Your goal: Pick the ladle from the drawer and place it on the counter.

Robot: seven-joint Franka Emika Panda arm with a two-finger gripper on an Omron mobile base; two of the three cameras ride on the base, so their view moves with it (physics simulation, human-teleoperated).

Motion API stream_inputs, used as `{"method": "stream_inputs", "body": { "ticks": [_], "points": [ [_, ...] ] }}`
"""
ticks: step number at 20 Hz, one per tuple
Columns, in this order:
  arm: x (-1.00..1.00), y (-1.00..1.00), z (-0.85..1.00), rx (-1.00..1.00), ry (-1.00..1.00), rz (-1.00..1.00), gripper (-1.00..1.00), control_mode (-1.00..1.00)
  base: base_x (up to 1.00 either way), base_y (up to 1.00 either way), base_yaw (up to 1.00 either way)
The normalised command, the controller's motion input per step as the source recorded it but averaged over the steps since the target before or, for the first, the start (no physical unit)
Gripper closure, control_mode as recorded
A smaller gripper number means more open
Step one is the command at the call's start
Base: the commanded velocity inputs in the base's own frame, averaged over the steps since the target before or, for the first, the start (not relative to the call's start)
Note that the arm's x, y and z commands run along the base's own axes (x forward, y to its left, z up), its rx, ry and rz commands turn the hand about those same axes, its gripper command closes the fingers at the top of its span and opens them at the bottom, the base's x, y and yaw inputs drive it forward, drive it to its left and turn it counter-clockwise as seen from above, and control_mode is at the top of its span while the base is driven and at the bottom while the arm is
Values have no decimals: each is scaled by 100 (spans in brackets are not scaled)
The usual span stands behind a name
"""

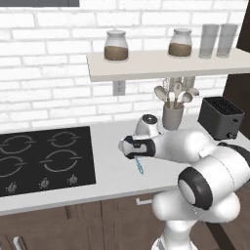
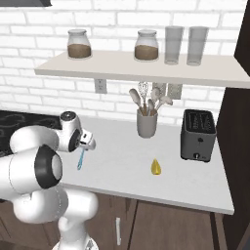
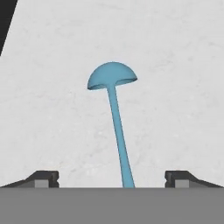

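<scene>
Spanning beneath white brick wall, speckled counter carries toaster.

Small teal-blue ladle — round bowl, thin straight handle. Seen in the hand view with bowl far from the camera, dome side showing, handle running back toward the lower edge between the two dark fingertips, which stand wide apart on either side and clear of the handle. Lies below the claw in the left base view, handle end lowest, slightly tilted, on the tabletop. In the right base view, slanting down and left. Tabletop — wide, flat, light grey-white and speckled, dark brown wood fronts below; ladle on its middle stretch, toward the front edge.
</scene>
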Motion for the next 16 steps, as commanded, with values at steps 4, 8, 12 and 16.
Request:
{"method": "stream_inputs", "body": {
  "ticks": [4, 8, 12, 16],
  "points": [
    [-15, -38, 85, 2, 0, -4, -100, -100, 0, 0, 0],
    [-22, -54, 81, 3, 0, -6, -100, -100, 0, 0, 0],
    [-57, -54, 85, 3, -3, -4, -100, -100, 0, 0, 0],
    [-100, -70, 29, 6, -31, 0, -100, -100, 0, 0, 0]
  ]
}}
